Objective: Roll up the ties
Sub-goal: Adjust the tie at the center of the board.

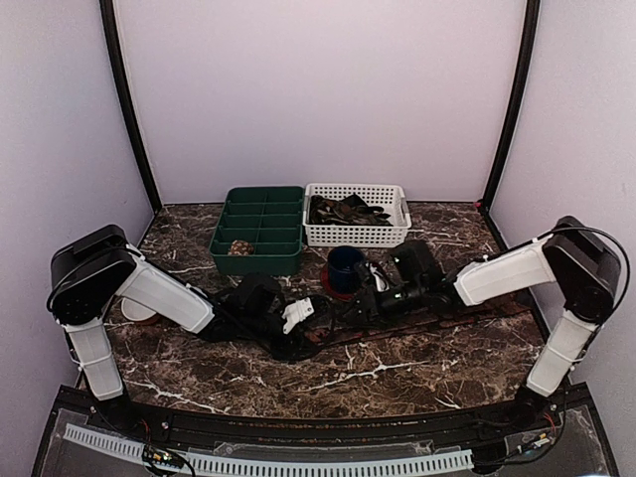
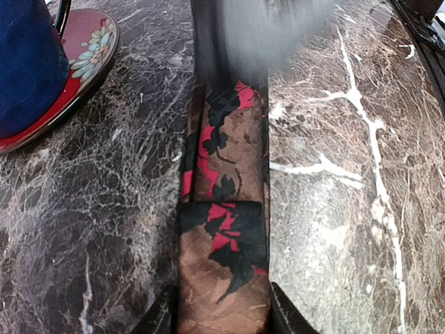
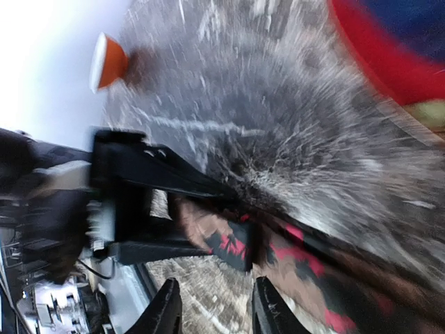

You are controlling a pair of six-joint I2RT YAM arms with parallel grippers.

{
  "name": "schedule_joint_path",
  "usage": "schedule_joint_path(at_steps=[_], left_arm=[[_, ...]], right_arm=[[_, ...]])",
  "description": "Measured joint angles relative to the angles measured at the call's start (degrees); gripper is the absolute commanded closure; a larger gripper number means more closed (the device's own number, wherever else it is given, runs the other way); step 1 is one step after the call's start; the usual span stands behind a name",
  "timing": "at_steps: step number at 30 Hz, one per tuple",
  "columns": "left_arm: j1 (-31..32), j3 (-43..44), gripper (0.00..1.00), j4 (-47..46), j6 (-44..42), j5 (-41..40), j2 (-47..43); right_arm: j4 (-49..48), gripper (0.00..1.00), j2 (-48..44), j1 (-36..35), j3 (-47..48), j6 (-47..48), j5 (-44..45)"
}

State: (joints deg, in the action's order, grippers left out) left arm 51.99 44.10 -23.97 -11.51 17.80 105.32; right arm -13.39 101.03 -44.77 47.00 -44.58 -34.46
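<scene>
Ties lie in three places on the dark brown, white-veined marble table (image 2: 90, 229). One long brown fabric necktie (image 2: 226, 209) with a red and black flower print lies flat near the middle of the table, running left to right. It passes just on the near side of a dark blue mug (image 2: 24, 62), which stands on a red, flower-painted saucer (image 2: 87, 62). A crosswise edge close to the tie's left end shows one layer lying over another.

A small, brownish speckled rolled tie (image 1: 239, 247) sits in the near left compartment of the dark green plastic divided tray (image 1: 256, 266) at the far side. A heap of dark loose ties (image 1: 343, 211) fills the white plastic lattice basket (image 1: 356, 237), which touches the tray's right side.

The left gripper (image 2: 222, 323) is low over the flat tie's left end. Its black fingers (image 2: 161, 321) stand partly apart, one at each edge of the fabric, so the tie's width fills the gap. Whether they actually pinch it I cannot tell.

The right gripper (image 3: 217, 309), just right of the left one and near the saucer, has its fingers (image 3: 167, 309) apart. Only bare table shows between them, so it holds nothing. Its view is badly blurred, and the tie runs past to one side of its fingers.
</scene>
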Motion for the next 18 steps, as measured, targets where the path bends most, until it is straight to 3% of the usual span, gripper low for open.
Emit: schedule_joint_path(at_steps=[6,18], left_arm=[[0.0,0.0,0.61,0.0,-1.9,0.9,0.2],[0.0,0.0,0.63,-1.0,-3.4,3.0,0.9]], right_arm=[[3.7,0.65,-10.1,10.2,-4.7,2.5,0.4],[13.2,0.66,-10.6,26.9,-8.5,7.5,6.0]])
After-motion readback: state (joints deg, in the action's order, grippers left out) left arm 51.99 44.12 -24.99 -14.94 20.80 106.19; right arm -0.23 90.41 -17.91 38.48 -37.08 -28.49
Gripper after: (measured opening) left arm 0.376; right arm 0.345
